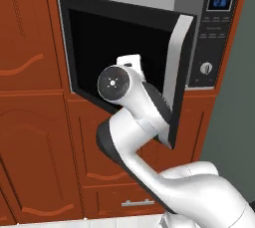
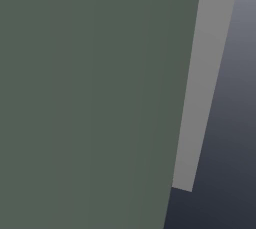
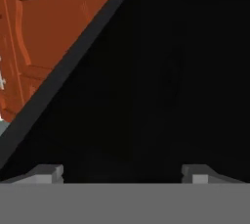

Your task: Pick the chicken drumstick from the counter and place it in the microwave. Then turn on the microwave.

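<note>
The microwave [image 1: 214, 38] is built into reddish-brown cabinets, and its black glass door [image 1: 124, 28] hangs ajar, with the silver handle edge [image 1: 178, 72] swung out toward me. My arm reaches up to the door, with the hand [image 1: 130, 63] in front of the black glass. In the hand view my gripper [image 3: 122, 174] is open, its fingertips [image 3: 49, 173] wide apart with nothing between them, facing a black surface with a dark frame edge [image 3: 63, 78]. The chicken drumstick is out of view. A pale strip of floor [image 1: 119, 222] shows at the bottom edge.
Reddish-brown cabinet doors [image 1: 30, 97] stand left of and below the microwave, and a drawer with a silver handle [image 1: 138, 203] sits low down. The control panel has a blue display [image 1: 220, 3] and a round knob [image 1: 205, 67]. A grey-green wall [image 2: 90, 98] fills the right base view.
</note>
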### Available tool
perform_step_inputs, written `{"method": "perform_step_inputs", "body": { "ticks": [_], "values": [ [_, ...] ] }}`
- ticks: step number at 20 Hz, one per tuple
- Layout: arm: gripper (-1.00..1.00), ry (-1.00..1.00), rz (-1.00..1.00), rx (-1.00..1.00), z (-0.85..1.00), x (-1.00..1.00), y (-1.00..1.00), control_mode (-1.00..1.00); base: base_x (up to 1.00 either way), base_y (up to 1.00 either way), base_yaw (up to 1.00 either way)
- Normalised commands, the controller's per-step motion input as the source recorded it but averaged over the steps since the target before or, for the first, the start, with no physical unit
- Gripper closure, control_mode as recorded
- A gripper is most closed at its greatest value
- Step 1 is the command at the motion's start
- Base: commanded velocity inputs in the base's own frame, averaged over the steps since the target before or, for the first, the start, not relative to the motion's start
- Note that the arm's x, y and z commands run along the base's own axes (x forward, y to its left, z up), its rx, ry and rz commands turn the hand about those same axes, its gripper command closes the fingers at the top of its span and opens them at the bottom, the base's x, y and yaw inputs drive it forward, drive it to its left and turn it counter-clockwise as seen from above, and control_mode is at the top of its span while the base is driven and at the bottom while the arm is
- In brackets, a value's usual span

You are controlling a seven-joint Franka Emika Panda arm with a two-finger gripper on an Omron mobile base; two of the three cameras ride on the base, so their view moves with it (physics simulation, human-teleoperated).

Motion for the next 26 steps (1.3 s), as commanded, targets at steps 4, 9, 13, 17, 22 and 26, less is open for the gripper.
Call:
{"method": "perform_step_inputs", "body": {
  "ticks": [4, 9, 13, 17, 22, 26],
  "values": [
    [-1.00, 0.01, -0.01, 0.00, 0.00, 0.71, -0.60, -1.00, 0.00, 0.00, 0.00],
    [-1.00, 0.00, 0.00, 0.00, -0.04, 0.69, -0.44, -1.00, 0.00, 0.00, 0.00],
    [-1.00, 0.01, 0.00, 0.00, 0.00, 0.85, -0.41, -1.00, 0.00, 0.00, 0.00],
    [-1.00, 0.00, 0.00, 0.00, 0.00, 0.84, -0.43, -1.00, 0.00, 0.00, 0.00],
    [-1.00, 0.00, 0.00, 0.00, 0.00, 0.85, -0.40, -1.00, 0.00, 0.00, 0.00],
    [-1.00, 0.00, 0.00, 0.00, 0.00, 0.67, -0.35, -1.00, 0.00, 0.00, 0.00]
  ]
}}
